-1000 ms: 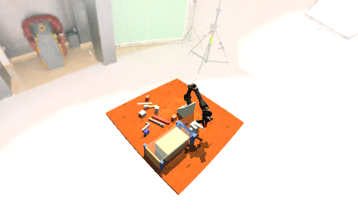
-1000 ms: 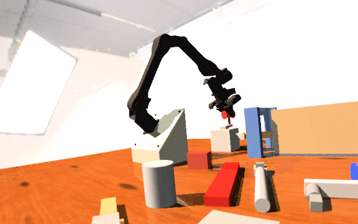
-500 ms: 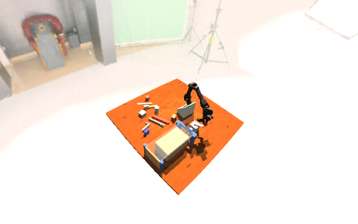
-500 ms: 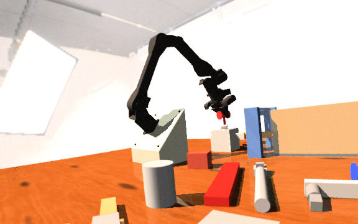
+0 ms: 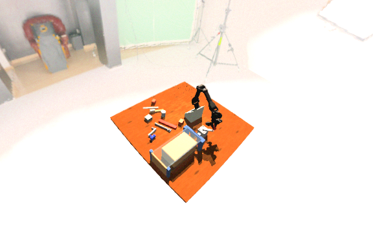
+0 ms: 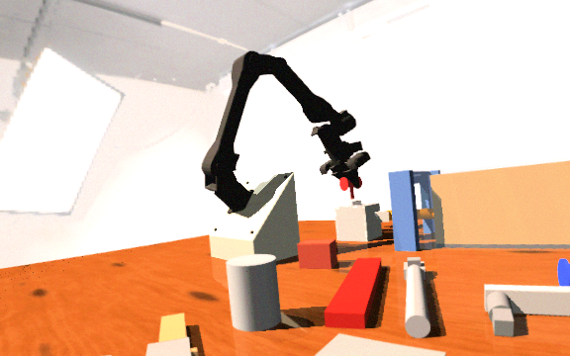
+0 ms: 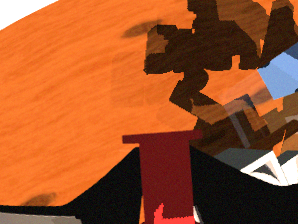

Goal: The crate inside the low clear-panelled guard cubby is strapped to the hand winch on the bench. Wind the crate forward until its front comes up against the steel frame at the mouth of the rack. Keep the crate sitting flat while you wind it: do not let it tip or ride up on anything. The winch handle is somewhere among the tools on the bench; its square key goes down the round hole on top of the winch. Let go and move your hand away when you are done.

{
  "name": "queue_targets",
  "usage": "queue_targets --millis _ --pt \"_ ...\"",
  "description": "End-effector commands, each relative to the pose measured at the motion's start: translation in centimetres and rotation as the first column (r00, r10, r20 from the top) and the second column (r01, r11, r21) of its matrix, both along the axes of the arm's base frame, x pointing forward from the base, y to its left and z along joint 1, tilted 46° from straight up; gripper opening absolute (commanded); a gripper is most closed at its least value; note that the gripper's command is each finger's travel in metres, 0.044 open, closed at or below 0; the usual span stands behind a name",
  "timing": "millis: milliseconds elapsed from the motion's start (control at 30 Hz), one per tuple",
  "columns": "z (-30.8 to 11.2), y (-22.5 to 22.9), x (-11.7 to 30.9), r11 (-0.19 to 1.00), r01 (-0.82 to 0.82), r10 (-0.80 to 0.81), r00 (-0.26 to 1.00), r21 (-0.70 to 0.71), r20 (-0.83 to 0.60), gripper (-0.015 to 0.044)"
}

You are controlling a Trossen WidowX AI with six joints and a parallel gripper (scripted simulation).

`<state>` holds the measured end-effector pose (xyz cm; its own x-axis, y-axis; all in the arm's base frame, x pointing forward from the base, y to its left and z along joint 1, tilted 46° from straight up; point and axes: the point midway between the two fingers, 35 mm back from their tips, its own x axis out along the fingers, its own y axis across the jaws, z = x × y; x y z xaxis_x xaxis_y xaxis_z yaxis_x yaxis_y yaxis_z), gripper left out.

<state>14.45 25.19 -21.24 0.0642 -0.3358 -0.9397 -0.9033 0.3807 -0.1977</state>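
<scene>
My gripper (image 5: 214, 125) (image 6: 351, 181) (image 7: 160, 152) is shut on the red knob (image 6: 343, 184) (image 7: 166, 185) of the winch handle (image 5: 208, 130). The handle's arm lies across the top of the pale winch (image 5: 201, 133) (image 6: 350, 223), with the knob out on the side away from the cubby. The key and hole are hidden. The tan crate (image 5: 180, 146) sits inside the clear-panelled cubby and looks flat, its front close behind the blue frame (image 5: 201, 144) (image 6: 404, 210) (image 7: 280, 77). Whether they touch cannot be told. A yellow-orange strap (image 6: 426, 214) shows at the mouth.
The arm's pale wedge base (image 6: 277, 222) stands beside the winch. A small red block (image 6: 317, 254), a red bar (image 5: 168, 123) (image 6: 356, 292), a grey rod tool (image 6: 416, 302), a grey cylinder (image 5: 163, 113) (image 6: 253, 294) and a blue spool-like part (image 5: 152, 137) lie on the bench (image 5: 228, 129).
</scene>
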Motion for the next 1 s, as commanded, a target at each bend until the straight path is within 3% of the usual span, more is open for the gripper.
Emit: queue_targets --millis 0,967 --pt "0.4 -0.8 -1.3 1.0 0.001 -0.002 1.0 -0.021 -0.025 0.0" --pt "2.5 -2.6 -3.5 1.0 0.001 -0.002 1.0 -0.023 -0.027 0.0"
